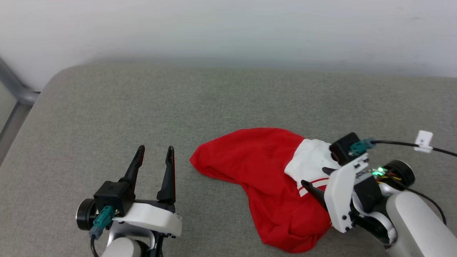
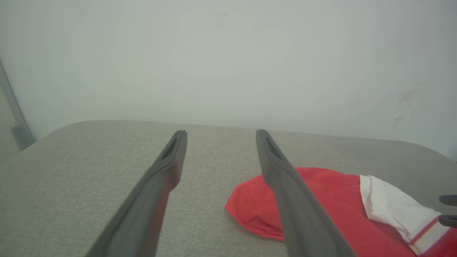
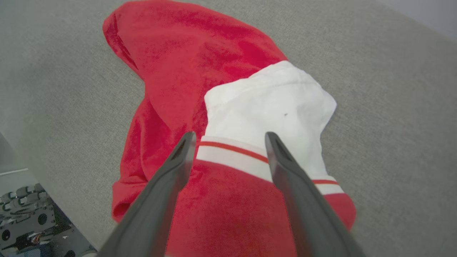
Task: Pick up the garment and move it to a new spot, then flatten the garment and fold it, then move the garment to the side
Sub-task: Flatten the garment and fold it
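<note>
The garment (image 1: 260, 167) lies crumpled on the grey padded surface (image 1: 107, 107), bright red with a white sleeve end (image 1: 312, 159) and red-striped trim. My right gripper (image 1: 313, 176) hovers over that sleeve end, fingers pointing left, open with nothing between them. In the right wrist view its open fingers (image 3: 230, 135) straddle the striped trim of the garment (image 3: 200, 53). My left gripper (image 1: 156, 150) is held open above bare surface just left of the garment. From the left wrist, the open gripper (image 2: 220, 132) has the garment (image 2: 321, 192) low on the right.
A white wall (image 1: 228, 28) backs the padded surface. A grey metal frame bar (image 1: 14, 89) runs along the far left. A black cable with a white tag (image 1: 424, 140) trails from my right wrist. Part of the robot base (image 3: 25, 225) shows beyond the surface's edge.
</note>
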You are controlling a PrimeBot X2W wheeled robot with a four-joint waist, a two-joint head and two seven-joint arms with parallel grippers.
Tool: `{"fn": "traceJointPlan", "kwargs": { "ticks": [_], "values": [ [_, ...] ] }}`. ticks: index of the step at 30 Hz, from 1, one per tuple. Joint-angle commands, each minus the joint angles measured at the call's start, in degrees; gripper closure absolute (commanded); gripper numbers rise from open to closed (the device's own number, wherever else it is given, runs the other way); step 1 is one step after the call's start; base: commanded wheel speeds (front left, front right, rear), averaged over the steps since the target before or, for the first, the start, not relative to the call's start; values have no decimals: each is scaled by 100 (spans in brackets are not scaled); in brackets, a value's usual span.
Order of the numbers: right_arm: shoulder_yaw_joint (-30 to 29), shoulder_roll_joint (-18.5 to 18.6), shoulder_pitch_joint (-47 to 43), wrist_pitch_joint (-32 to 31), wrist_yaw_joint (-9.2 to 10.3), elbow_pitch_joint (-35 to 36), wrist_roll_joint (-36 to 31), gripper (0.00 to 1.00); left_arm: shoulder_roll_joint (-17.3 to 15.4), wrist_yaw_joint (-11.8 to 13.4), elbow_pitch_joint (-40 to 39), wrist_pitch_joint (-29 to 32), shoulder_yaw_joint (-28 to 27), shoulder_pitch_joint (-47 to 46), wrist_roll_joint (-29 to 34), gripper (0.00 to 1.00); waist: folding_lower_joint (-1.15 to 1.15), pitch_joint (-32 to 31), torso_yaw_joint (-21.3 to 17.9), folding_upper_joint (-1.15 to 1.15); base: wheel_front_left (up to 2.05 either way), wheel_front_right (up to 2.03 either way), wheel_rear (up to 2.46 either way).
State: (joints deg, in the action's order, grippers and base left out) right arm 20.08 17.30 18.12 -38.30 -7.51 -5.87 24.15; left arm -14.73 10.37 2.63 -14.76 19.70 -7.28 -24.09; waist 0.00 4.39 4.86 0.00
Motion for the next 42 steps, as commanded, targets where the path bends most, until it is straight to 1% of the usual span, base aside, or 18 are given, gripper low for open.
{"fn": "traceJointPlan", "kwargs": {
  "ticks": [1,2,5,8,11,12,13,14,18,21,25,29,33,37,39,40,42],
  "values": [
    [340,138,324,-224,5,-119,123,0,49,-55,32,-29,-1,-133,33,0,0,198,176,0,0,0,0],
    [340,138,324,-224,5,-119,123,0,49,-55,32,-29,-1,-133,33,0,0,198,176,0,0,0,0],
    [766,272,678,-414,5,-361,204,0,116,-91,74,-40,0,-212,66,0,0,330,257,0,0,0,0],
    [1021,379,920,-549,5,-761,207,0,177,-135,124,-47,-5,-278,97,0,0,426,315,0,0,0,0],
    [1153,389,1034,-652,4,-1128,316,0,210,-173,200,-52,6,-301,125,0,0,443,371,0,0,0,0],
    [1174,399,1061,-652,4,-1208,339,53,219,-189,213,-52,6,-292,131,0,0,439,376,0,0,0,0],
    [1163,390,1085,-604,4,-1257,371,93,224,-206,230,-53,3,-276,135,0,0,433,377,0,0,0,0],
    [1158,402,1112,-575,4,-1293,362,100,227,-223,247,-54,-2,-258,147,0,0,419,373,0,0,0,0],
    [997,379,1197,-189,4,-1209,317,100,202,-233,297,-54,-55,-157,175,0,0,306,273,0,0,0,0],
    [717,377,1214,132,5,-1075,250,100,176,-227,299,-48,-83,-104,183,0,0,202,147,0,0,0,0],
    [-9,324,978,501,5,-887,133,100,132,-223,278,-44,-108,-15,163,0,0,78,-57,0,0,0,0],
    [-1029,146,535,815,4,-740,25,100,94,-180,231,-27,-137,56,137,0,0,11,-271,0,0,0,0],
    [-2102,-211,-138,1103,4,-740,-61,100,67,-176,198,6,-131,94,116,0,0,6,-416,0,0,0,0],
    [-3012,-768,-885,1429,4,-833,-127,100,56,-165,185,41,-104,105,89,0,0,2,-488,0,0,0,0],
    [-3367,-1044,-1265,1592,4,-903,-126,100,44,-168,196,62,-92,116,82,0,0,-9,-512,0,0,0,0],
    [-3539,-1140,-1400,1691,4,-926,-113,99,45,-165,198,63,-93,124,73,0,0,-13,-523,0,0,0,0],
    [-3726,-1299,-1680,1814,4,-1019,-92,90,44,-153,207,67,-91,150,58,0,0,-34,-546,0,0,0,0]
  ]
}}
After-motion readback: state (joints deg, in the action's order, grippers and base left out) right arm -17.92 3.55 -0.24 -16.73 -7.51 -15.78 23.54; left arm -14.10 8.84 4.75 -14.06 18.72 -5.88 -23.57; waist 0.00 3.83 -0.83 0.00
